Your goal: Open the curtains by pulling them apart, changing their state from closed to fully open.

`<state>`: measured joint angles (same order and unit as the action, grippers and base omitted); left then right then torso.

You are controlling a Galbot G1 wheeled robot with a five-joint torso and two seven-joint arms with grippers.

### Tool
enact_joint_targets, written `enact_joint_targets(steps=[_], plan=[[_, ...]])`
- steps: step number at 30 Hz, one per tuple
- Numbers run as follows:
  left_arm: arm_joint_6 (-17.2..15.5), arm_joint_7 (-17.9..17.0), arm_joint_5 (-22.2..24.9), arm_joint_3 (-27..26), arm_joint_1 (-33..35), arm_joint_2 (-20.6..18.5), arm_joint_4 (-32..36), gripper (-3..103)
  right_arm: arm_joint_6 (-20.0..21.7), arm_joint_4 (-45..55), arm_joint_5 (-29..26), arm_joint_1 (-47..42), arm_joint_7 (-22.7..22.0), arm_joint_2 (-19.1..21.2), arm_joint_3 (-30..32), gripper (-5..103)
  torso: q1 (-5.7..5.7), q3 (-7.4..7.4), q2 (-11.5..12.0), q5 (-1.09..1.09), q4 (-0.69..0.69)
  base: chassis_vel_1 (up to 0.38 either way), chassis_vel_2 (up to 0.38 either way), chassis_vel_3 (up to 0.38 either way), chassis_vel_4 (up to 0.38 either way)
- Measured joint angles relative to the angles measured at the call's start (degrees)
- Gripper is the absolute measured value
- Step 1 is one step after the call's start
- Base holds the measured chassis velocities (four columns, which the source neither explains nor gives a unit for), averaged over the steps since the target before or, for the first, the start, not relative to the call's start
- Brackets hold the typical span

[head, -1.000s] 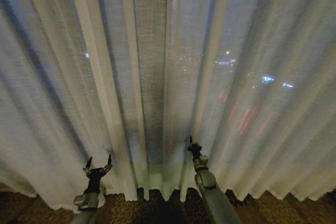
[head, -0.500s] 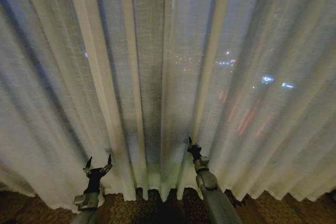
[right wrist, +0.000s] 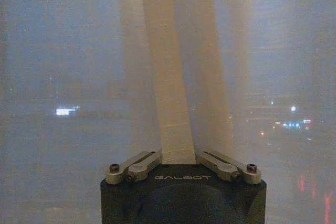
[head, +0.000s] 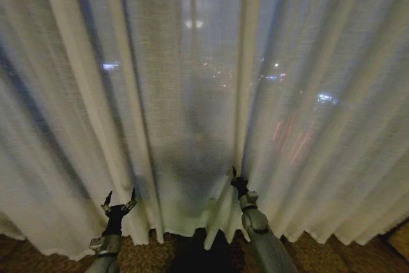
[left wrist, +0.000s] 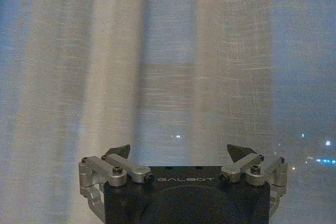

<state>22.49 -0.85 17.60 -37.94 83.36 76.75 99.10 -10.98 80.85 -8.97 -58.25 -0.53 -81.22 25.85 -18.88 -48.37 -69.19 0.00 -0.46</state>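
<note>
The sheer off-white curtains hang shut across the whole head view, with city lights showing through them. My right gripper is low at the centre, shut on one vertical fold of the curtain; in the right wrist view the fold runs down between the closed fingers of that gripper. My left gripper stands low on the left, just in front of the fabric. In the left wrist view this gripper is open and holds nothing, with the curtain close ahead.
Dark patterned carpet shows below the hem. Under the raised hem between the two arms there is a dark gap.
The pleats in the middle have shifted to the left and spread flatter. The hem at the centre has lifted a little. Both grippers stay nearly where they were.
</note>
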Motion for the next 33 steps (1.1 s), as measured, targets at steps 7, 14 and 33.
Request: enact_joint_targets(steps=[7, 14, 33], plan=[[0.0, 0.0, 0.0, 0.0, 0.0, 0.0, 0.0, 100, 0.1, 0.0, -0.2, 0.0, -0.1, 0.1, 0.3, 0, 0.00, 0.00, 0.0, -0.03, 0.00, -0.360, -0.357, 0.354, 0.360], [0.0, 0.0, 0.0, 0.0, 0.0, 0.0, 0.0, 100, 0.1, -0.3, -0.3, 0.0, -0.1, 0.1, 0.3, 0, 0.00, 0.00, 0.0, -0.01, -0.01, -0.344, -0.352, 0.326, 0.360], [0.0, 0.0, 0.0, 0.0, 0.0, 0.0, 0.0, 100, 0.1, -0.4, -1.0, -0.2, 0.2, 0.7, 0.8, 0, 0.00, 0.00, 0.0, 0.01, -0.01, -0.360, -0.349, 0.357, 0.356]])
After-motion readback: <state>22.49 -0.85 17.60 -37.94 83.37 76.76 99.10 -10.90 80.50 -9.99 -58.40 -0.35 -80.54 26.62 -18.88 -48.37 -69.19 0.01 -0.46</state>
